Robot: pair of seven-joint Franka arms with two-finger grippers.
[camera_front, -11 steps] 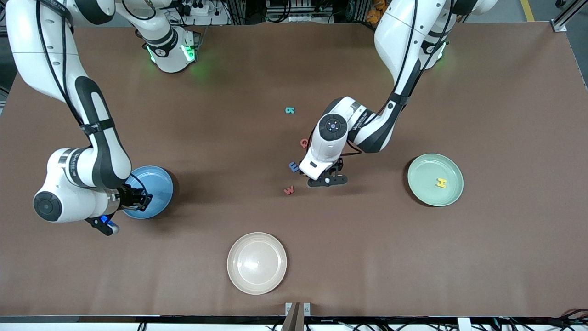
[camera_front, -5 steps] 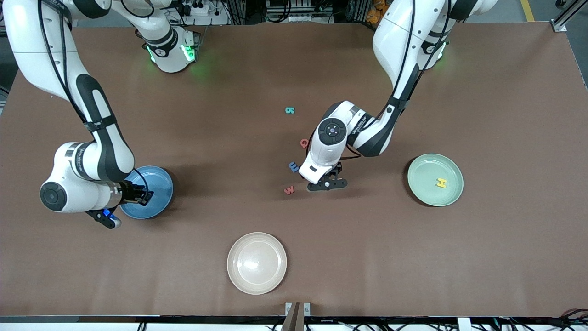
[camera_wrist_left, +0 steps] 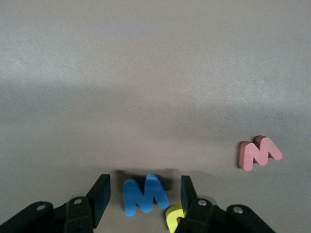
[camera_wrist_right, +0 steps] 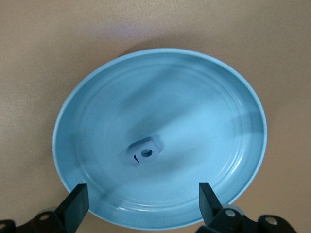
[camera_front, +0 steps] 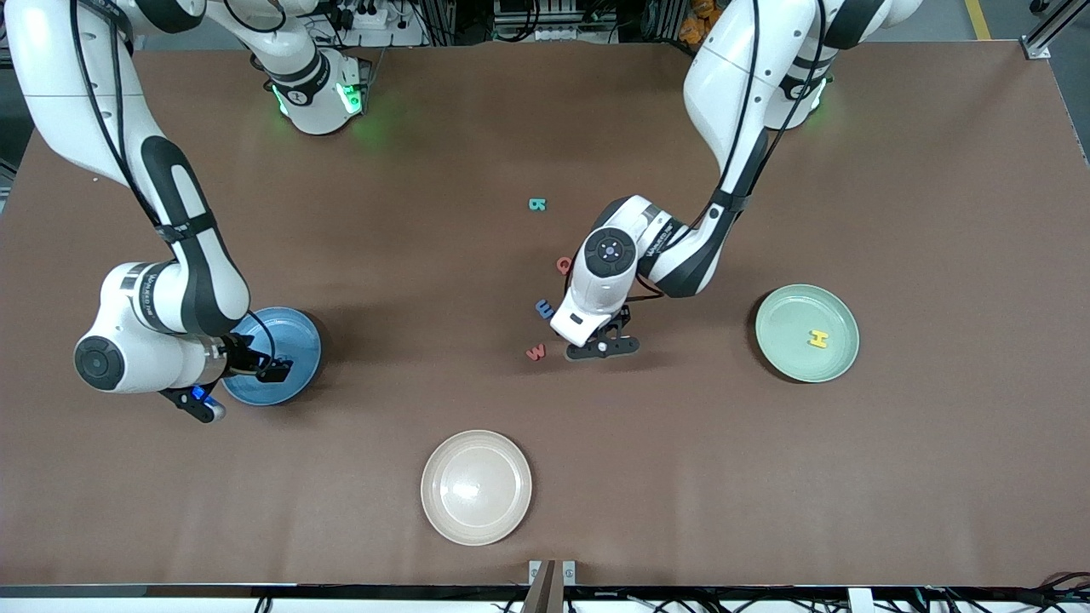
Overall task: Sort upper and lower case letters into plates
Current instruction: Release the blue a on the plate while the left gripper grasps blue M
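Straddling the blue letter, the left gripper stood apart; foam-light, it looked best pinched across its flat edges. Over the blue plate, the right gripper hung wide, empty.

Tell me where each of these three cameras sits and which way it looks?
Front view: high across the table, facing both arms, the plates and scattered letters.
Left wrist view: on the left arm, looking down past the left gripper at the blue letter between its fingers.
Right wrist view: on the right arm, over the blue plate; the right gripper is open.
Shared: front view also shows the blue plate.
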